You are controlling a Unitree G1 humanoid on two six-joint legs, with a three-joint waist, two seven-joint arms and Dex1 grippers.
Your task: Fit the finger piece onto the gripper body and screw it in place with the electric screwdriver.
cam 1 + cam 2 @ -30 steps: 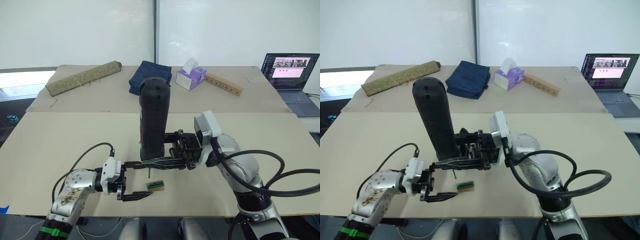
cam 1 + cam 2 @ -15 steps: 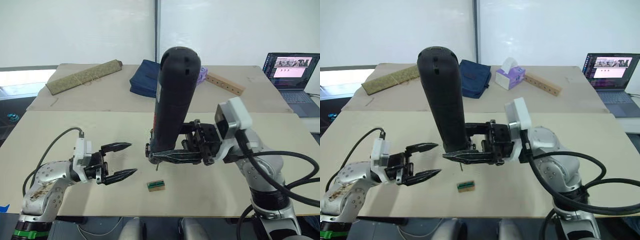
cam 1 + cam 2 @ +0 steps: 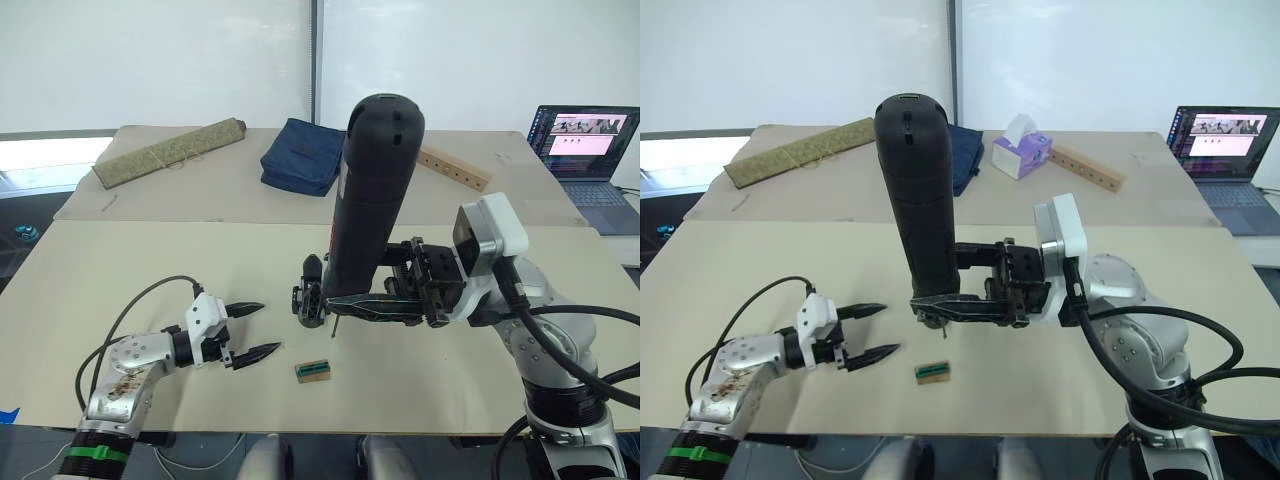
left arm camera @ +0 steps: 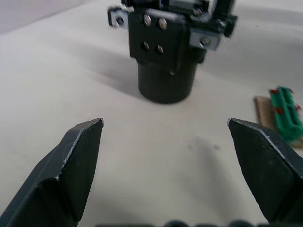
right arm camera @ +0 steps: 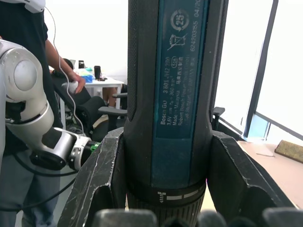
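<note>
The right pincer (image 3: 940, 305) was clamped on the electric screwdriver (image 3: 923, 190), held upright above the counter (image 3: 120, 270). The left pincer (image 3: 252, 330) was spread wide and empty, near the gripper body (image 4: 165, 52) standing on the counter. The fitting step seemed not yet done; next, the left pincer probably needed to steady that body under the bit.

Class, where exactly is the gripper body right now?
The gripper body stands on the table just ahead of the open left gripper, behind the green-and-brown block, beneath the electric screwdriver.

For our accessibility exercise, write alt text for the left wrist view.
The left gripper is open, its two black fingers spread above a beige table. Ahead stands the gripper body, a black block on a round base, with a small green-and-brown block beside it.
</note>
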